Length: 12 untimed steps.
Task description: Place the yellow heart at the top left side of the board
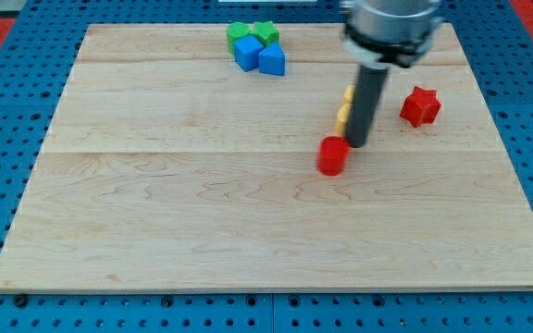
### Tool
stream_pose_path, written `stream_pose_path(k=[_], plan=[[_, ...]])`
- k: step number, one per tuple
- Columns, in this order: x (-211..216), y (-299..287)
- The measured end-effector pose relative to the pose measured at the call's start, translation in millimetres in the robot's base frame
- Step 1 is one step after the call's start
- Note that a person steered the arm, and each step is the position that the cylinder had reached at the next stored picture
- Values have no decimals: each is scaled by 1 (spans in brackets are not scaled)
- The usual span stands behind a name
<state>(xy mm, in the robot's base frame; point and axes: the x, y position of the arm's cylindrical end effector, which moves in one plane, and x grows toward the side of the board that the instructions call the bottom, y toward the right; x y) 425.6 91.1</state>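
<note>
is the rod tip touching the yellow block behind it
Cannot tell. In the camera view, my tip hides most of the yellow block, which peeks out at the rod's left edge, so neither contact nor gap shows plainly.

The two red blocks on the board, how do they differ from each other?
The red cylinder has a smooth round outline, while the red star-shaped block has a notched, pointed one. The red cylinder sits right beside my tip, at its lower left; the red star-shaped block stands apart, toward the view's right. The cylinder also lies nearer the view's bottom. Both are the same red and similar in size.
</note>
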Motion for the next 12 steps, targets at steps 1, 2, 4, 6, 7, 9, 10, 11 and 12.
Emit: stream_pose_path(k=[1,2,4,6,7,9,10,11,12], plan=[[-23,14],[-22,53],[-58,-54],[-14,-66],[-42,-146],[-93,-184],[-75,-181],[-78,-198],[-78,-198]])
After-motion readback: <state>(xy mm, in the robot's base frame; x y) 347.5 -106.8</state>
